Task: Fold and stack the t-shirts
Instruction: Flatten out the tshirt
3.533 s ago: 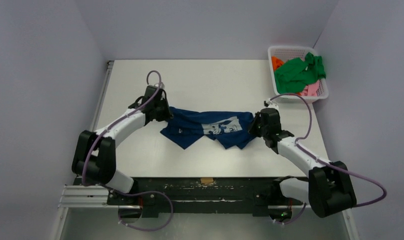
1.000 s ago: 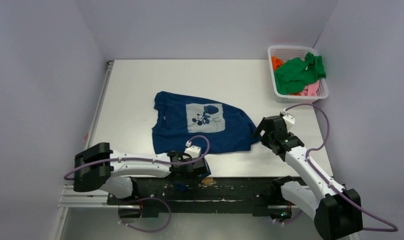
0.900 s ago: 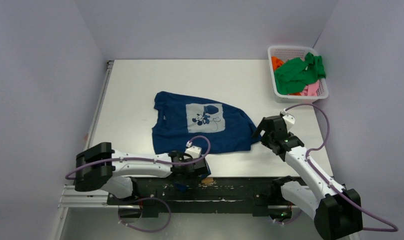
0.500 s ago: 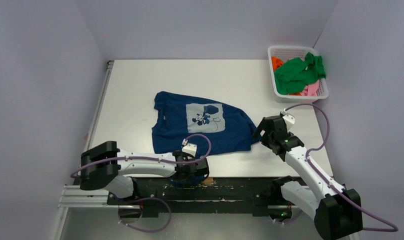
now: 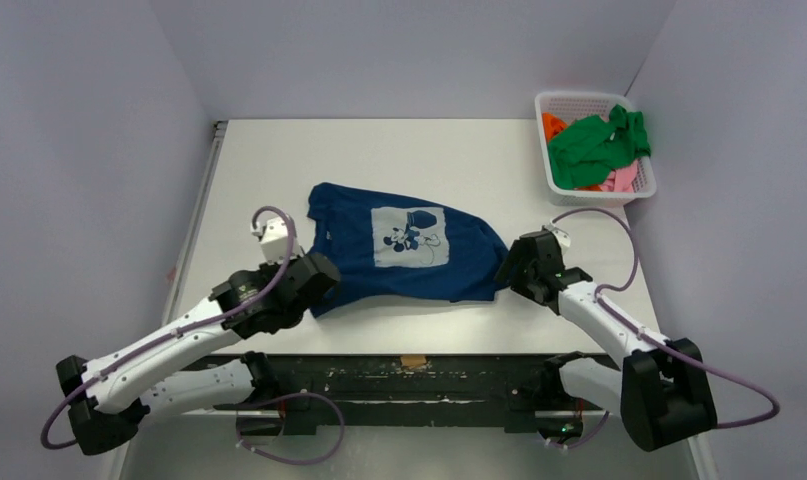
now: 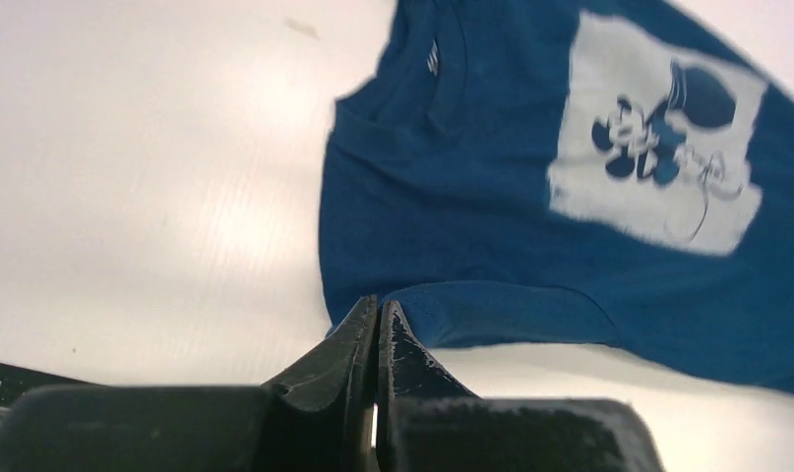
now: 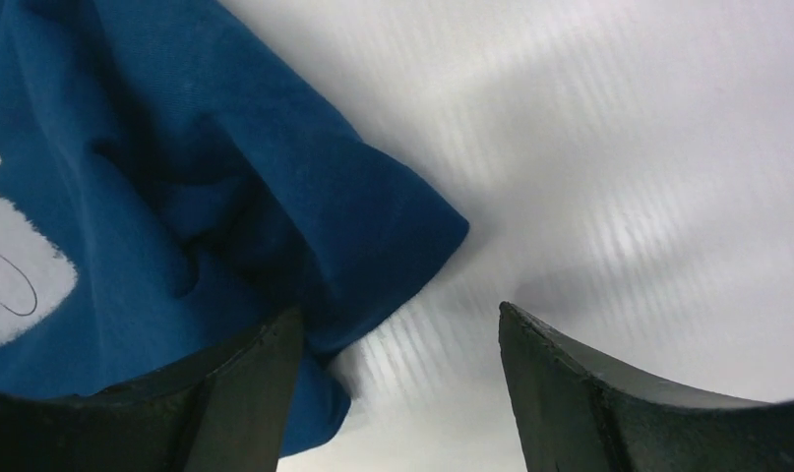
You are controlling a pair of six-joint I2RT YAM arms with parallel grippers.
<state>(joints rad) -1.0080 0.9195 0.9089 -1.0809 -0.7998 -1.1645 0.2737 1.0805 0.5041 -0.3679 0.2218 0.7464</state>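
The navy t-shirt (image 5: 409,250) lies spread, print up, near the middle of the bench (image 5: 399,150). The left gripper (image 6: 378,313) is pinched tight on the hem at its near left corner. The right gripper (image 7: 393,324), jaws wide, stands at the right corner, gripping nothing. More t-shirts (image 5: 594,145) fill the basket (image 5: 589,196) at the far right corner

Loads of open table (image 5: 409,160) behind the navy shirt (image 5: 409,255), right up to the back wall, so coming in from the far side is easy. The left side's open too, out to the rail (image 5: 201,200). The near strip in front of the shirt is bare but narrow. In the way: the left arm (image 5: 169,340) slanting across the near-left corner, the right arm (image 5: 599,315) on the near right, and the basket (image 5: 579,97) heaped with clothes in the far-right corner.
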